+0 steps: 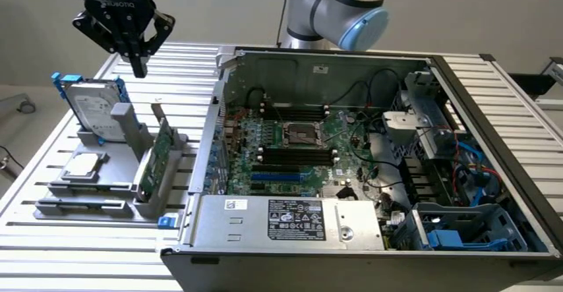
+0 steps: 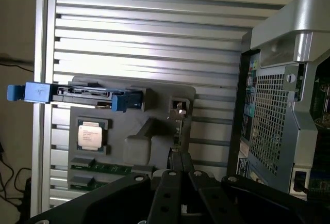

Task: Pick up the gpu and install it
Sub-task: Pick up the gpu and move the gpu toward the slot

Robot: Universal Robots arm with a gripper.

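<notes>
Beside one computer case [image 1: 352, 269], one grey rack [image 1: 123, 124] is carrying one gpu [image 1: 151, 163], one hard drive [image 1: 92, 111], one processor chip [image 1: 82, 165] and two memory sticks [image 2: 103, 168].

Part of the gpu [image 2: 179, 131] behind the pincer [image 2: 179, 158]; computer case [image 1: 352, 267] corner cropped.

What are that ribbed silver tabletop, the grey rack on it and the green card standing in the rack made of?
The ribbed silver tabletop looks like aluminium slats, with a pale, soft metallic sheen. The grey rack is probably matte plastic, since it is dull, uniform and shows no glare. The green card looks like a circuit board, likely fibreglass laminate, green and speckled with small parts.
</notes>
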